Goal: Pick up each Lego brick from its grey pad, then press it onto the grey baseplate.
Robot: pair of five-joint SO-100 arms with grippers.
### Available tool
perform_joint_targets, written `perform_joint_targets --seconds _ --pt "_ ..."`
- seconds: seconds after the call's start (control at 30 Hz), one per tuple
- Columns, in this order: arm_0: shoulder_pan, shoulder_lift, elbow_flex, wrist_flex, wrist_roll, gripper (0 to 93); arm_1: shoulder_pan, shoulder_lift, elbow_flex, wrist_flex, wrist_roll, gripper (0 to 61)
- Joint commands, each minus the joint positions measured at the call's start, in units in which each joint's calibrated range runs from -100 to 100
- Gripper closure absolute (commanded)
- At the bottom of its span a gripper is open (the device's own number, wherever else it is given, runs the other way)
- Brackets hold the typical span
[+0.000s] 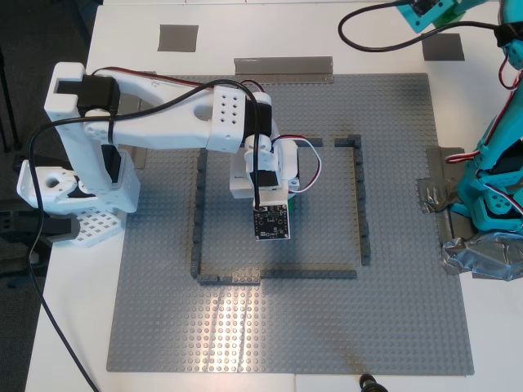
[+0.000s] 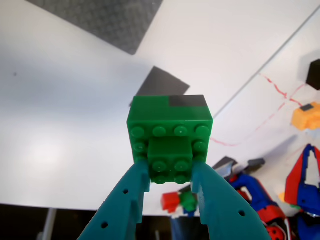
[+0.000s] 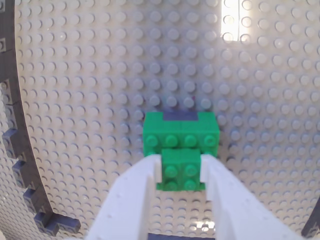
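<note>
Plain unlettered grey baseplate, bricks

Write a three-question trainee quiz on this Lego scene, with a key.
1. True or false: my first gripper grips a bright green studded plastic brick.
2. My second gripper holds its green studded brick over: A) the mid-grey studded baseplate; B) the white tabletop; C) a grey pad.
3. What colour is the arm reaching over the baseplate in the exterior view?

Key: 1 true; 2 A; 3 white.

My second gripper, white-fingered, points downward on its extended arm, clamped. My first gripper, teal, is clamped too.
</note>
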Motion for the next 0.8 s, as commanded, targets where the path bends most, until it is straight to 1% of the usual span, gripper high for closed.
perform_joint_targets --seconds 0.0,0.03,0.1,0.13,0.17,0.27,0.4,0.63,0.77 --pt "-1.1 -3.03 -0.19 0.7 -0.01 92.7 0.14 -0.86 -1.49 -1.02 0.78 60.3" --pt "-1.17 -3.03 -0.19 0.7 -0.01 92.7 0.0 -0.86 -1.31 -0.77 0.73 56.1" --pt "-1.53 -3.03 -0.19 0.7 -0.01 92.7 -0.22 -0.78 -1.13 -0.37 0.54 44.8" --pt "-1.53 -3.03 -0.1 0.7 -0.01 92.7 -0.29 -0.78 -1.13 -0.28 0.54 42.8" --pt "-1.61 -3.03 -0.1 0.7 -0.01 92.7 -0.44 -0.69 -1.13 -0.2 0.64 42.6" --pt "-2.4 -3.21 0.36 0.7 -0.01 92.7 -0.51 -0.69 -1.22 -0.28 0.68 38.7" --pt "-4.44 -8.18 5.95 0.7 0.14 92.7 -0.73 -0.69 -1.94 -0.2 0.73 38.7" --pt "-9.3 -26.47 24.37 0.7 0.29 92.7 -1.16 -0.95 -6.54 3.3 0.44 38.7" --pt "-10.53 -31.79 32.14 0.7 0.38 92.7 -1.6 -1.21 -11.15 6.47 0.39 38.5"
